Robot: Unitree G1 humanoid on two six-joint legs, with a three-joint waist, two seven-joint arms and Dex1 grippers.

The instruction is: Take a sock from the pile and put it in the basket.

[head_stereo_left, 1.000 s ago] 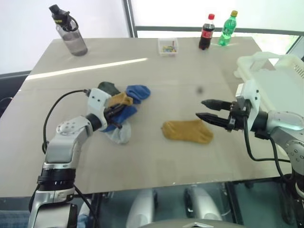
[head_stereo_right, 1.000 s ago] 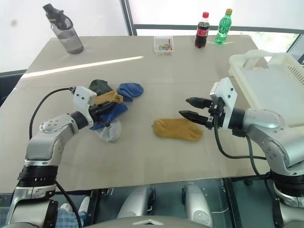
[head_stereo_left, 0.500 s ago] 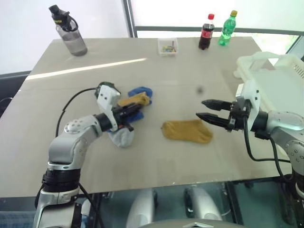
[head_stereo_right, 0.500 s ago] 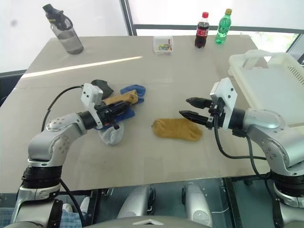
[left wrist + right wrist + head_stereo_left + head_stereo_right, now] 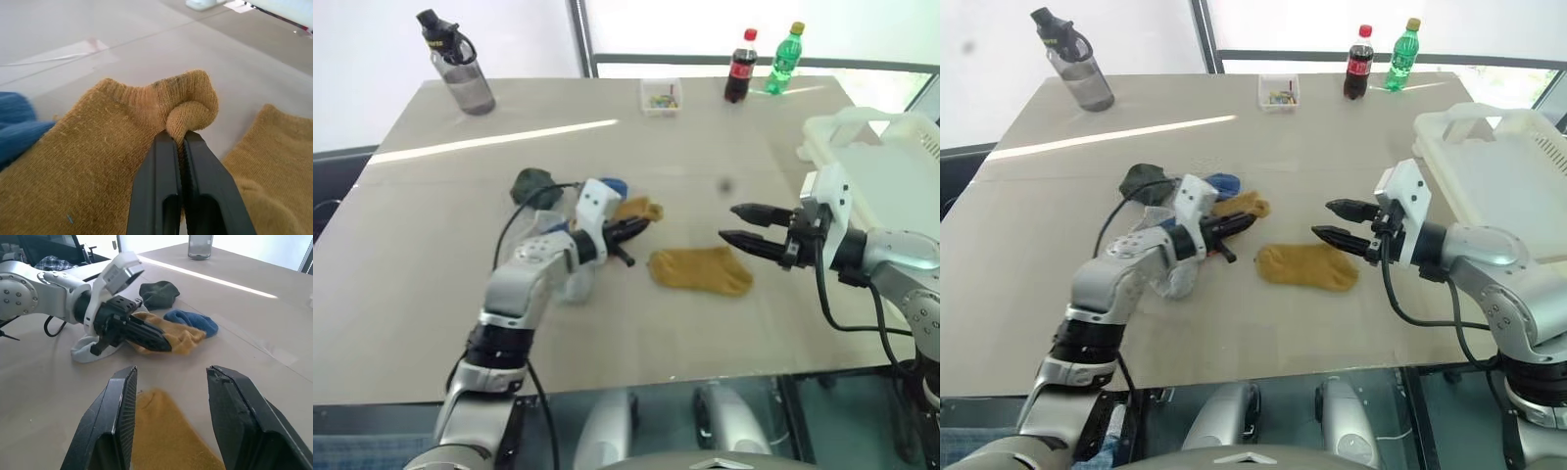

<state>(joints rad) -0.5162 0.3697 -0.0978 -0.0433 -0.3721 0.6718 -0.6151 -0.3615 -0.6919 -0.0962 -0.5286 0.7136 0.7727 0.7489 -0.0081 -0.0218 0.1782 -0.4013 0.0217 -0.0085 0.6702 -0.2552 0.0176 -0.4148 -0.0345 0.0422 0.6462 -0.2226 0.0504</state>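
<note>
— Two arms over a wide table (image 5: pixel 431 294); where's the basket (image 5: pixel 891 166)?

— Cream-white, at the right edge. Open tabletop lies between. The left claw (image 5: pixel 644 224) pinches a mustard sock (image 5: pixel 122 142) beside the pile (image 5: pixel 568 211); the right claw (image 5: pixel 736 223) gapes, empty, above another yellow sock (image 5: pixel 701 270).

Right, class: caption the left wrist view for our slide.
Left gripper shut on a mustard-yellow sock above the table.
</note>
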